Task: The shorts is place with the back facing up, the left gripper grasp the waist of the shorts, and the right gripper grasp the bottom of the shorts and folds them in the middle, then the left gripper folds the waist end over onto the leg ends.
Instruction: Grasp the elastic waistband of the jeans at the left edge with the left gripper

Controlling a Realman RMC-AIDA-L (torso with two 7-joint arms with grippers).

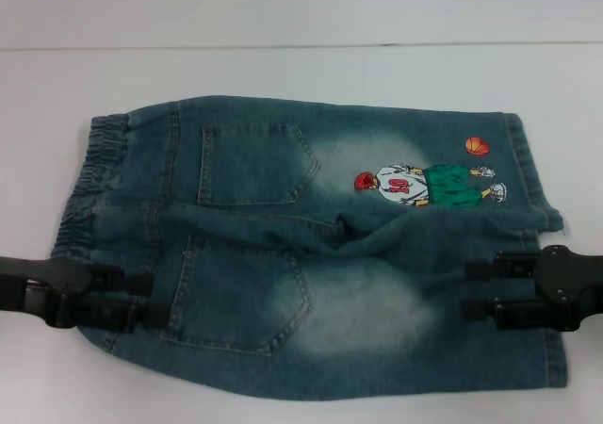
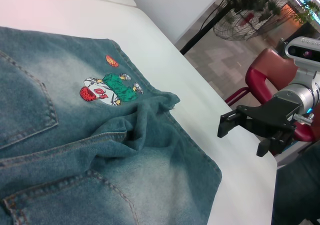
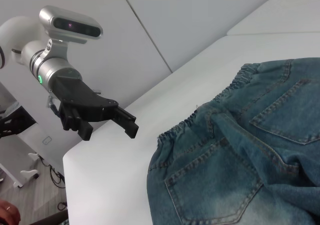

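Black and two-fingered, the left end effector (image 1: 155, 297) hovers with its fingers parted and nothing between them at the near waist side of the shorts (image 1: 311, 245), while the right end effector (image 1: 474, 288) hangs likewise open and empty at the near leg hem. From the right wrist camera the left end effector (image 3: 127, 123) appears clear of the cloth, above the bare white surface (image 1: 301, 71) beside the waist. From the left wrist camera the right end effector (image 2: 245, 130) likewise sits off the hem edge, not touching denim.

The shorts lie flat across the middle of the surface, back pockets up, elastic waistband (image 1: 89, 184) toward the robot's left and leg ends toward its right. A cartoon patch (image 1: 429, 184) marks the far leg, and the crotch seam is bunched into a ridge between the legs.

Washed denim of this kind is judged soft but fairly thick: it should drape and sag rather than hold shape, with little slip against the fingers. The gathered waistband offers a thick, grippy edge for the left pinch; the near leg's hem (image 1: 556, 349) is the firmest hold for the right. A shallow pinch risks taking only the top layer, so both layers should be taken together.
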